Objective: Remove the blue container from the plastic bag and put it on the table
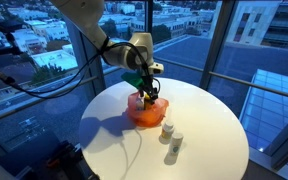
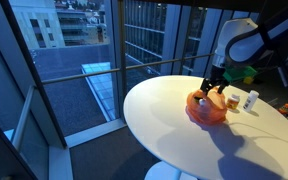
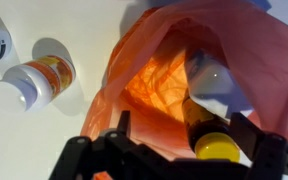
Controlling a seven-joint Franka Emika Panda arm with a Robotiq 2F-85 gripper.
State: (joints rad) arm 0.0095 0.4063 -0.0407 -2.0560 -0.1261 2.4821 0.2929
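An orange plastic bag (image 3: 154, 85) lies open on the round white table (image 1: 209, 110); it shows in both exterior views (image 1: 144, 110) (image 2: 206, 108). In the wrist view a pale bluish-white container (image 3: 212, 72) lies inside the bag, next to a dark bottle with a yellow cap (image 3: 216, 147). My gripper (image 3: 182, 135) is open and hangs over the bag's mouth. The yellow-capped bottle sits between its fingers, close to the right one. In the exterior views the gripper (image 1: 147, 90) (image 2: 216, 90) reaches down into the top of the bag.
Two small white bottles (image 1: 171, 136) stand on the table beside the bag. One with an orange label (image 3: 39, 78) shows in the wrist view. Glass walls and a railing (image 1: 254, 85) surround the table. An orange item (image 2: 284, 108) lies near the table's far edge.
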